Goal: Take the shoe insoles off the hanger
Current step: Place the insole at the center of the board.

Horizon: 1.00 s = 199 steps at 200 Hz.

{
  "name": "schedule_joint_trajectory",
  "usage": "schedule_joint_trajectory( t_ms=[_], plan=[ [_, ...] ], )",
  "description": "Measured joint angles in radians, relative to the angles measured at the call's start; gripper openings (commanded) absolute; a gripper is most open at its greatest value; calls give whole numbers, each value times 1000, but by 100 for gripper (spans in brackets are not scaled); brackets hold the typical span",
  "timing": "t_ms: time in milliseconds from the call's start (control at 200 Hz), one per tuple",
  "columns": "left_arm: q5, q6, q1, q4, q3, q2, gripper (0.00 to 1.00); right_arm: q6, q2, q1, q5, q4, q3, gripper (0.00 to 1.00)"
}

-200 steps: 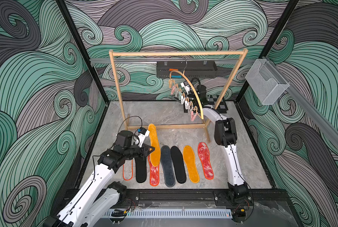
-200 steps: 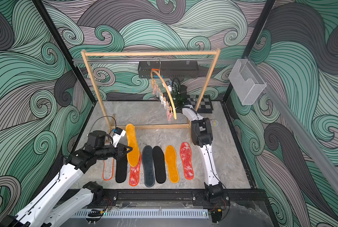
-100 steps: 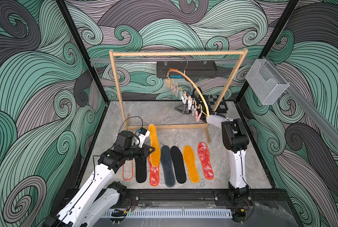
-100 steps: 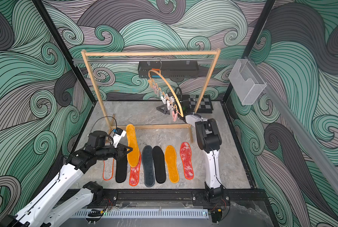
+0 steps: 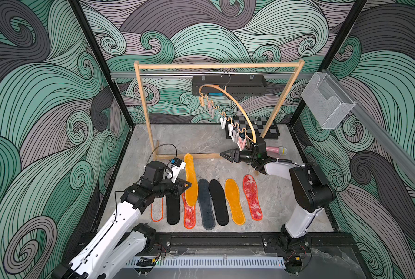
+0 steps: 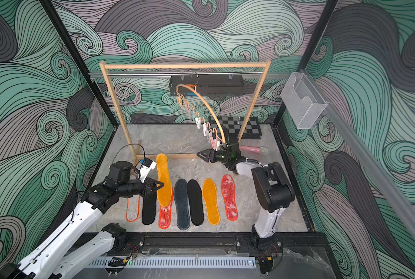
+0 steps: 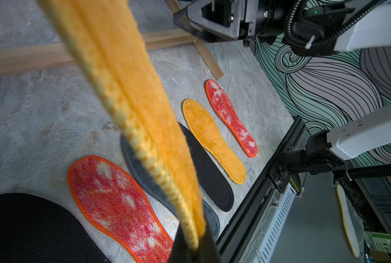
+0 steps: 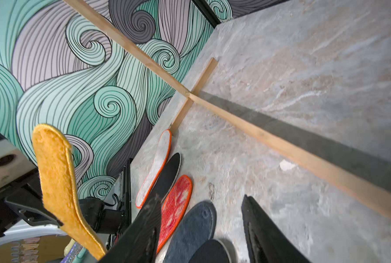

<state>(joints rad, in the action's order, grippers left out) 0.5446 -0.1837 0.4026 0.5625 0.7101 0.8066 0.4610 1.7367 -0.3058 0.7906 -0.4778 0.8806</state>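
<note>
Left gripper (image 5: pixel 186 187) is clamped tight on the yellow insole (image 5: pixel 191 178), and that looks like your last one. It is held tilted up off the table (image 5: pixel 216 169) at about 7 o'clock in both top views, and its low end hangs over the red insole (image 5: pixel 189 217) below it. Now look up at the hanger (image 5: pixel 242 113), hooked on the rack (image 5: pixel 216 65) at 12 o'clock and hanging skewed. Every one of the pegs (image 5: pixel 230 129) you can see is bare, so by my reading nothing is left to unclip. Seven insoles already lie flat in a row (image 5: pixel 205 205) across 6 o'clock, side by side and some touching at the edges: a pale one with orange trim, black, red, grey, black, yellow, red. Count the one in your grip and that makes eight. At 1 o'clock your right gripper (image 5: pixel 225 154) sits just beside the hanger's low end. The right wrist view shows its jaws parted with nothing between them, so that arm carries nothing. I'd call the job nearly done, with only the put-down left. Lay the yellow insole on bare table, not on top of the red one beneath it, then let go. I can't see a clear gap in the row from here, so choose the landing spot carefully.
</note>
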Motion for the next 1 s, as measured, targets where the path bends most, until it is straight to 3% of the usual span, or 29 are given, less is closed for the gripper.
schedule_joint_trajectory(
  t_ms=[355, 555, 720, 996],
  plan=[
    [0, 0, 20, 0, 0, -21, 0, -51, -415, -82, -205, 145, -331, 58],
    [0, 0, 35, -1, 0, -26, 0, -148, -749, -171, -352, 331, -428, 58],
    [16, -11, 39, -6, 0, -26, 0, -171, -1046, -185, -484, 432, -561, 58],
    [69, -150, 100, -98, 11, 38, 0, -162, -1504, -189, -706, 599, -731, 59]
  ],
)
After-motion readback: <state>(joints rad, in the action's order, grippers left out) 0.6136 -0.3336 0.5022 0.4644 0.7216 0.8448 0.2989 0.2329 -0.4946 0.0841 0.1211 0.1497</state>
